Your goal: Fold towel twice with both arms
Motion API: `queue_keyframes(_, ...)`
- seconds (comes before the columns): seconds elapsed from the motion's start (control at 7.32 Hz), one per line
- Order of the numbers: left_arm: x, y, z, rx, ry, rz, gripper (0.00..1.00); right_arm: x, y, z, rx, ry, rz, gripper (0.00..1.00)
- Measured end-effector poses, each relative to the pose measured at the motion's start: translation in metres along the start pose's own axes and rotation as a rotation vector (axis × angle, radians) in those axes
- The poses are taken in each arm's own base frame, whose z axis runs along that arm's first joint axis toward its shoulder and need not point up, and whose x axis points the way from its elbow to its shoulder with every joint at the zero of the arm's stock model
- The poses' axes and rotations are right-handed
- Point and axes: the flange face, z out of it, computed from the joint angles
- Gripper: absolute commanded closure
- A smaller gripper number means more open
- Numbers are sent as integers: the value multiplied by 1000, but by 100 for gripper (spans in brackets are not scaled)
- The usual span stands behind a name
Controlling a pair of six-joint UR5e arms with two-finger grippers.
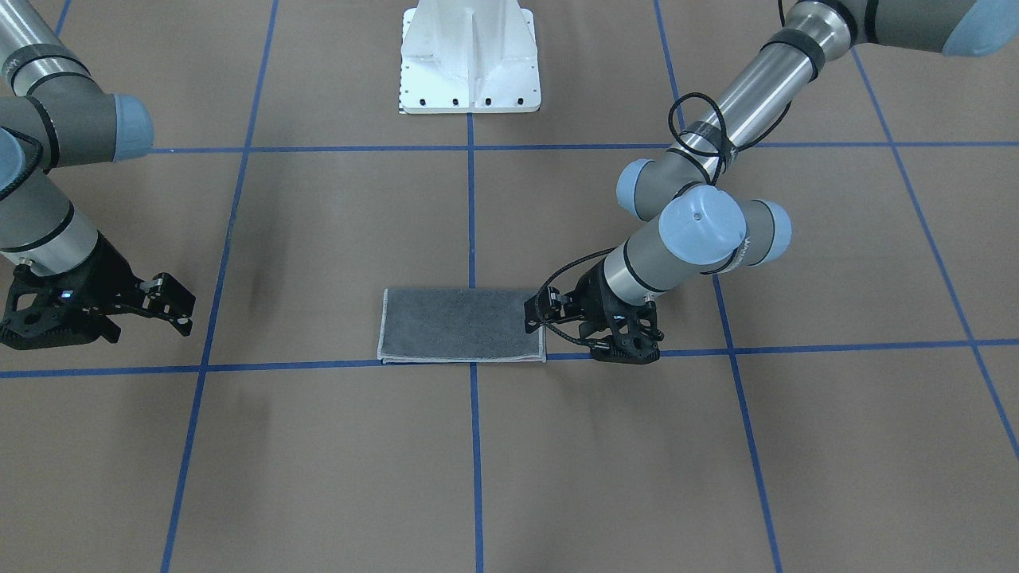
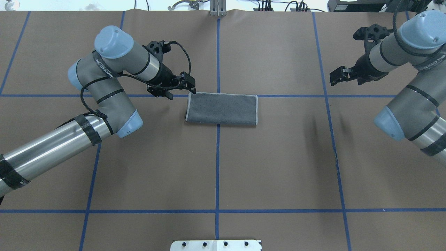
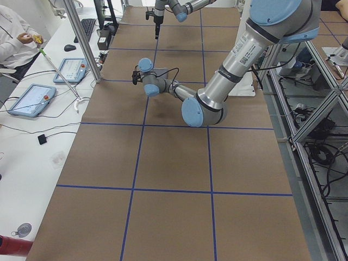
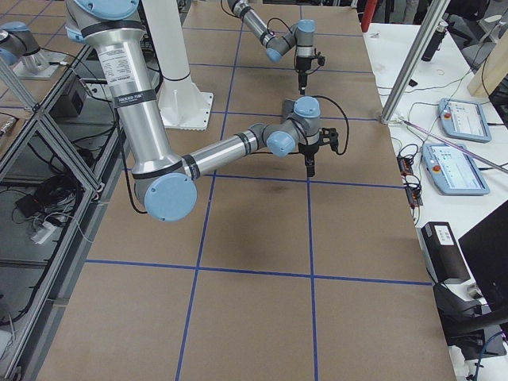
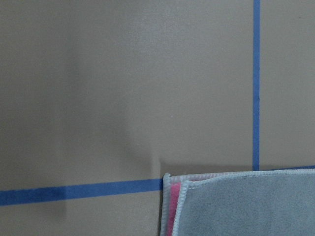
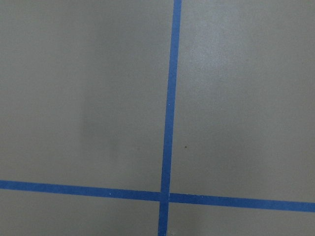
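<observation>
The towel (image 1: 462, 325) lies flat at the table's middle as a folded rectangle, dark grey face up, with light grey edging (image 2: 222, 109). In the left wrist view its corner (image 5: 246, 206) shows a pink strip under the grey layer. My left gripper (image 2: 191, 90) points down at the towel's far left corner, just off its edge (image 1: 535, 318), and looks open and holds nothing. My right gripper (image 2: 335, 78) hangs well off to the right (image 1: 181, 310), above bare table, and looks open and empty.
The brown table is marked with blue tape lines (image 6: 170, 123). The white bolted pedestal (image 1: 470, 60) stands at the robot's side. Operator desks with tablets (image 3: 30, 100) run along the far edge, and a person sits there.
</observation>
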Motion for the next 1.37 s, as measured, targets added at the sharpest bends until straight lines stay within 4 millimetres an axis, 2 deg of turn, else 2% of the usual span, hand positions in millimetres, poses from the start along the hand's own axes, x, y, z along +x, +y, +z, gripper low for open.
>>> queue_keyframes(0.14,4,3,7,2,-4,4,26,0,0,0,0,-1,0,2)
queue_keyframes(0.27,8,7,12,2,-6,7,34,-1,0,0,0,-1,-1,2)
queue_keyframes(1.09,6,14,25,-10,-17,6,34,-5,-1,-1,2,-5,-4,2)
queue_keyframes(1.37,4,14,26,-11,-21,2,39,-6,-1,-2,4,-6,-5,2)
